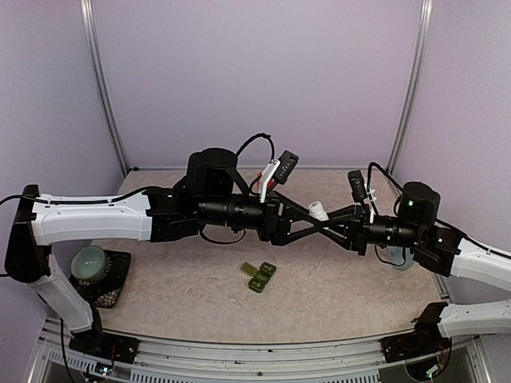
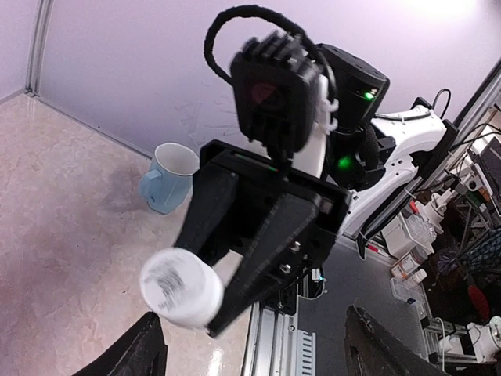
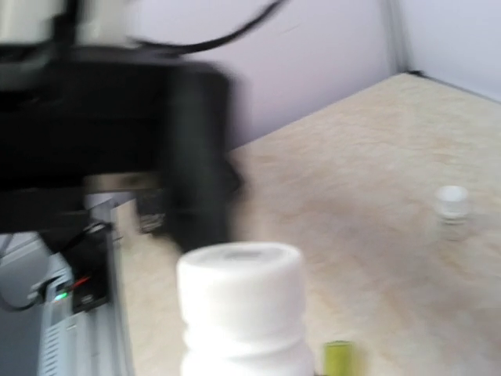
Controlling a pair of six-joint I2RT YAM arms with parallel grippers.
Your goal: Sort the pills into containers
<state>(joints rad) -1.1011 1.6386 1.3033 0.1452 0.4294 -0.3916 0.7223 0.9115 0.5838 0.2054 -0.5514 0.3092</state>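
My right gripper (image 1: 315, 215) is shut on a white pill bottle (image 1: 318, 210) and holds it in the air over the middle of the table. In the left wrist view its black fingers (image 2: 258, 258) clamp the bottle (image 2: 182, 286), which points its cap at the camera. My left gripper (image 2: 258, 352) is open, one finger on each side just short of the bottle. In the right wrist view the capped bottle (image 3: 241, 305) fills the foreground. The dark green containers (image 1: 259, 276) lie on the table below with lids open. No pills are in view.
A pale blue mug (image 2: 168, 178) stands at the right, partly behind the right arm (image 1: 447, 247). A pale green round object (image 1: 90, 262) sits on a black pad at the left. A small white object (image 3: 452, 202) stands on the table further off.
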